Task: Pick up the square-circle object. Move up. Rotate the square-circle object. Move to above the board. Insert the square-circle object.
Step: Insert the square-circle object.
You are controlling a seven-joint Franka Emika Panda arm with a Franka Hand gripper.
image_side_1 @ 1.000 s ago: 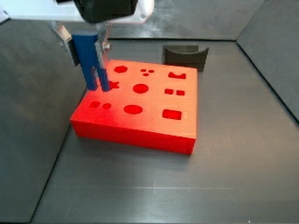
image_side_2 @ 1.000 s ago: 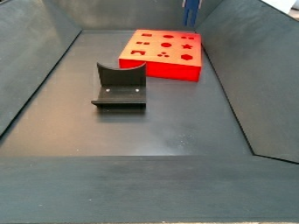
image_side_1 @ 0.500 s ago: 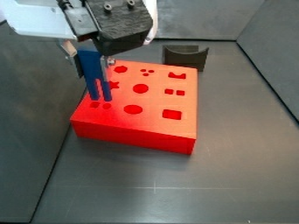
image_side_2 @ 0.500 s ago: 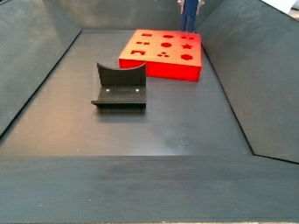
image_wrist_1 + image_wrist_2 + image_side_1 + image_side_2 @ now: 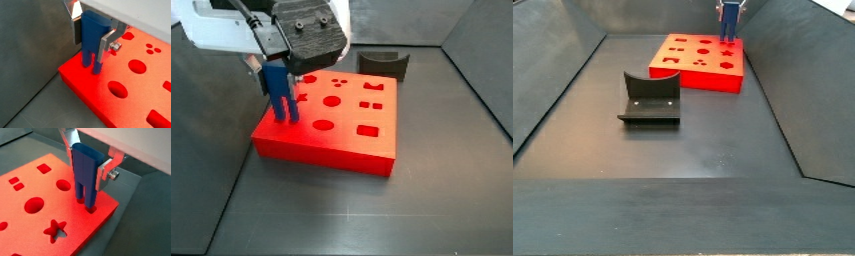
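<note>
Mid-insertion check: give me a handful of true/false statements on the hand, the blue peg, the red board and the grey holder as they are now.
1. The hand is shut on the square-circle object. True.
2. The peg's prongs point down, at the board near one corner. True.
3. The peg lies flat on the floor. False: it stands upright in the hand over the board.
4. The dark grey holder sits on top of the board. False: it is on the floor, apart from it.
5. The board's top has a star-shaped hole. True.
</note>
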